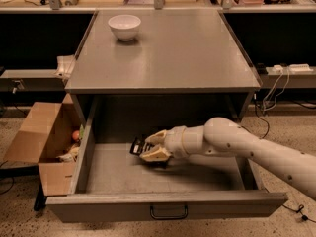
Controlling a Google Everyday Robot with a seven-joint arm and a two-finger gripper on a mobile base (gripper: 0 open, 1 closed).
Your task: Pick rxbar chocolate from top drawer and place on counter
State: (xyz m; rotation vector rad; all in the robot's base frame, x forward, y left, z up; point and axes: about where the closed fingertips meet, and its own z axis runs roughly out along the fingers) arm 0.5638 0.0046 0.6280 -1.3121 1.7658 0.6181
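Observation:
The top drawer (pixel 163 206) stands pulled out below the grey counter (pixel 168 48). My white arm reaches in from the right. My gripper (pixel 152 146) is inside the drawer, above its floor at the left middle. Its two tan fingers (pixel 154 155) are closed on the rxbar chocolate (pixel 138 146), a small black bar with white lettering that sticks out to the left of the fingers. The bar looks slightly raised off the drawer floor.
A white bowl (pixel 124 26) sits at the back left of the counter. A brown cardboard box (pixel 44 142) with small items stands on the floor to the left of the drawer. A cluttered workbench runs along the back. Cables lie at the right.

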